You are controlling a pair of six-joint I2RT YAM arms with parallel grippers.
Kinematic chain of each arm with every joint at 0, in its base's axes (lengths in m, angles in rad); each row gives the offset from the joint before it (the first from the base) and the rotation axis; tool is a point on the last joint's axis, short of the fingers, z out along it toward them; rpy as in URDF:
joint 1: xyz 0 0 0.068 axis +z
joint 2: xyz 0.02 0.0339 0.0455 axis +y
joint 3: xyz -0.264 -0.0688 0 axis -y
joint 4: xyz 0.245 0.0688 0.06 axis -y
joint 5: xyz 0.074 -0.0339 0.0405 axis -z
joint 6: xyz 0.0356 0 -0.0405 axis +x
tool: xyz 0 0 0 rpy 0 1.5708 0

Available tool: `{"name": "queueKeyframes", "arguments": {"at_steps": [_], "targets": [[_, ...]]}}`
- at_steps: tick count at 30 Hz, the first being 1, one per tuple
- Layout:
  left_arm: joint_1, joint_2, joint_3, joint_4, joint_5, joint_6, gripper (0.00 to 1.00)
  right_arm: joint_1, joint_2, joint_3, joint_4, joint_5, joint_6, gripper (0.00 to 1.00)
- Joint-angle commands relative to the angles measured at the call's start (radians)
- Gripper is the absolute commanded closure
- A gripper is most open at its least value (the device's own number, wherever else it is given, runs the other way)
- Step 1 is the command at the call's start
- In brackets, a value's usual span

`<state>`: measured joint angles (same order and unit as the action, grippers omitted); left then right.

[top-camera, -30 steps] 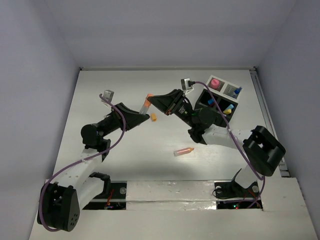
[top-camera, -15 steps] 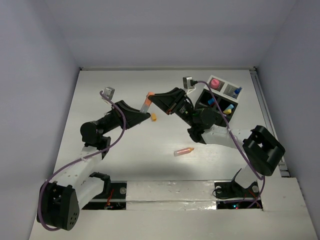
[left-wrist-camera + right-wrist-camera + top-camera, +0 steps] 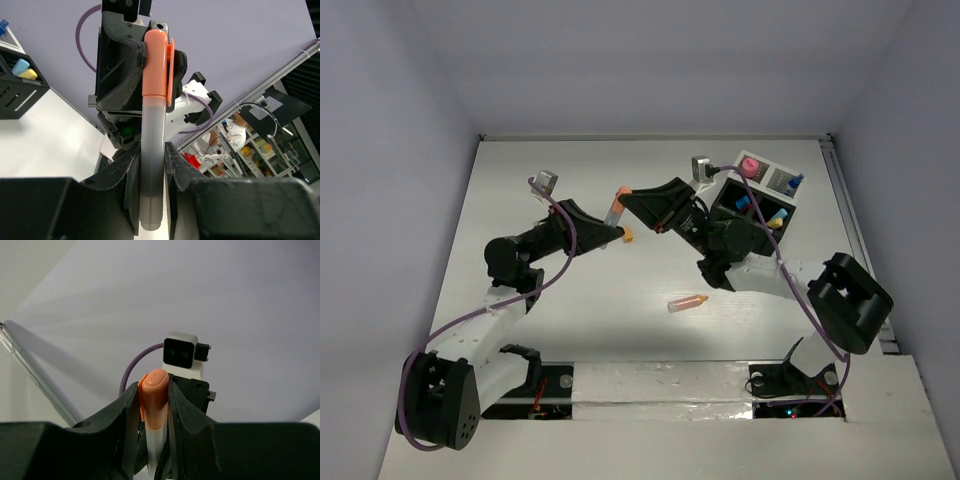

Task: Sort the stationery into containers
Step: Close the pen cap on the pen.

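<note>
A clear pen with an orange cap (image 3: 616,209) hangs in the air between both grippers, above the table's middle. My left gripper (image 3: 615,232) is shut on its clear barrel (image 3: 151,165). My right gripper (image 3: 624,198) is closed around its orange cap (image 3: 155,395), with both fingers touching it. The black divided box (image 3: 761,198) with a white-edged rim stands at the back right. It holds a pink round piece (image 3: 750,166), light-blue pieces (image 3: 744,203) and a yellow piece (image 3: 777,220).
A second clear orange-tipped pen (image 3: 688,303) lies on the table in front of the right arm. A small orange piece (image 3: 628,236) lies on the table under the left gripper. White walls close in the table at the back and both sides.
Both grippers and the pen between them have shifted slightly to the right and upward. The pen stays held at both ends.
</note>
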<state>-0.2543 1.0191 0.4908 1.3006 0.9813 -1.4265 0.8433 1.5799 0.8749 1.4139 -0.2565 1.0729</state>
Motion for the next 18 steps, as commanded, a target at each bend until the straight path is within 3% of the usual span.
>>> {"name": "queueKeyframes", "arguments": {"at_steps": [1,6,18], "targets": [[0.01,0.018,0.097,0.423,-0.181,-0.04,1.0,0.094,0.037,-0.056,0.148,-0.312,-0.021,1.0],[0.01,0.013,0.118,0.395,-0.159,-0.029,1.0,0.094,0.04,-0.04,0.093,-0.351,-0.014,1.0],[0.01,0.004,0.192,0.253,-0.122,0.051,1.0,0.146,-0.012,-0.096,-0.274,-0.383,-0.126,1.0]]}}
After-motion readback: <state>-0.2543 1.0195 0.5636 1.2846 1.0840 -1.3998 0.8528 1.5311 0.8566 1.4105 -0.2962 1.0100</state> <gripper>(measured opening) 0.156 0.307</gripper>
